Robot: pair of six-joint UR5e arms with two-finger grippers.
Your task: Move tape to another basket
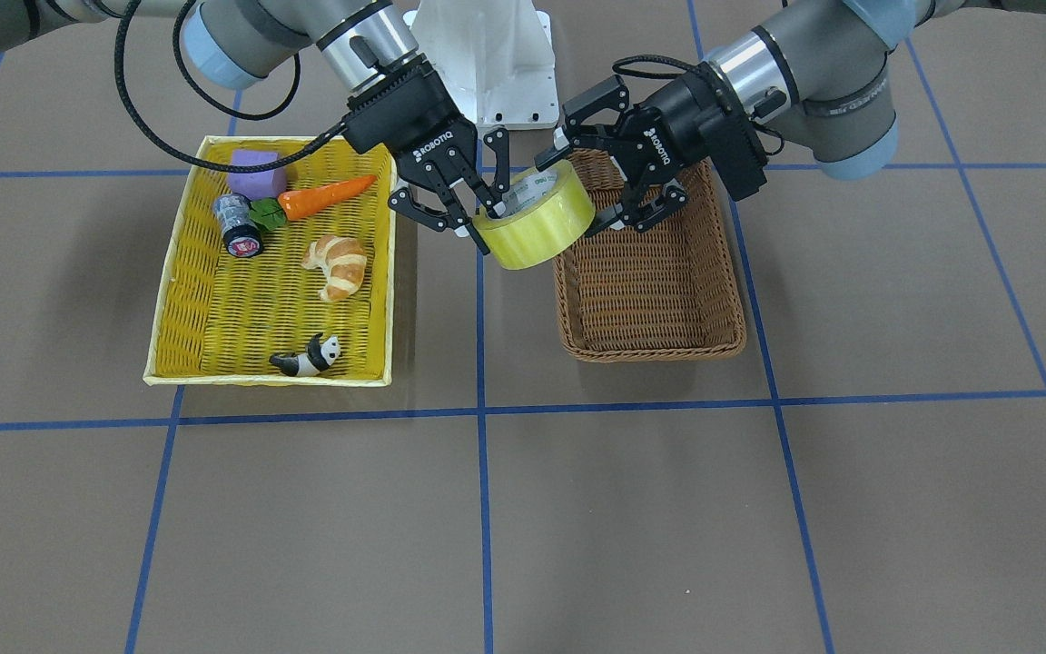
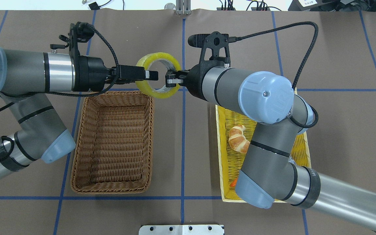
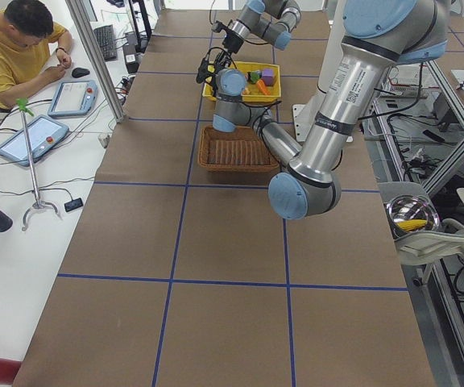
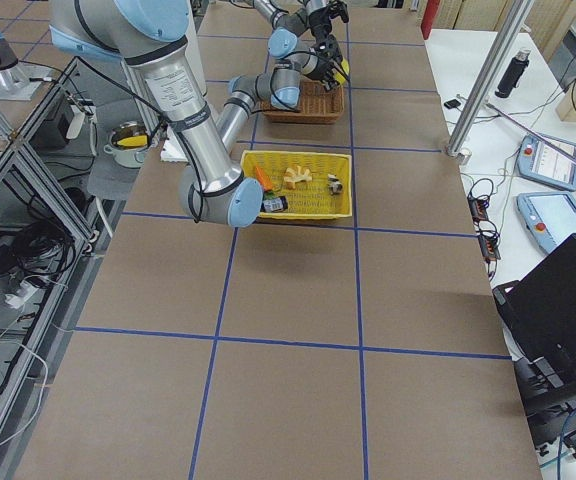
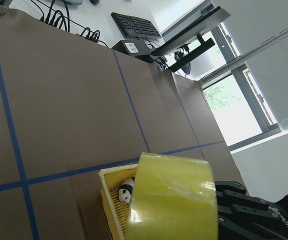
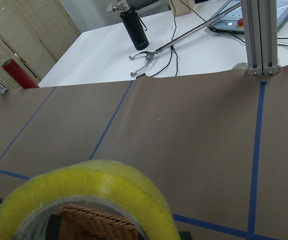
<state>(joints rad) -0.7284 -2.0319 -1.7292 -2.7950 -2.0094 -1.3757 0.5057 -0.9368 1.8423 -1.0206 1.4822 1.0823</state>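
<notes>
The tape [image 1: 541, 227], a big yellowish roll, hangs in the air over the corner of the brown wicker basket [image 1: 650, 352] that faces the yellow tray. My right gripper [image 1: 487, 222] is shut on the roll's wall, with one finger inside the core. My left gripper [image 1: 587, 182] is open, with one finger above and one below the opposite rim. From overhead the tape [image 2: 157, 55] sits between the left gripper [image 2: 153, 75] and the right gripper [image 2: 170, 79], beyond the basket [image 2: 77, 156]. The tape also shows in the left wrist view [image 5: 174, 200] and the right wrist view [image 6: 94, 185].
The yellow tray [image 1: 269, 377] holds a croissant [image 1: 337, 265], a carrot [image 1: 323, 197], a purple block [image 1: 257, 173], a small dark can [image 1: 239, 225] and a panda figure [image 1: 310, 357]. The brown basket has nothing in it. An operator sits beyond the table's far side.
</notes>
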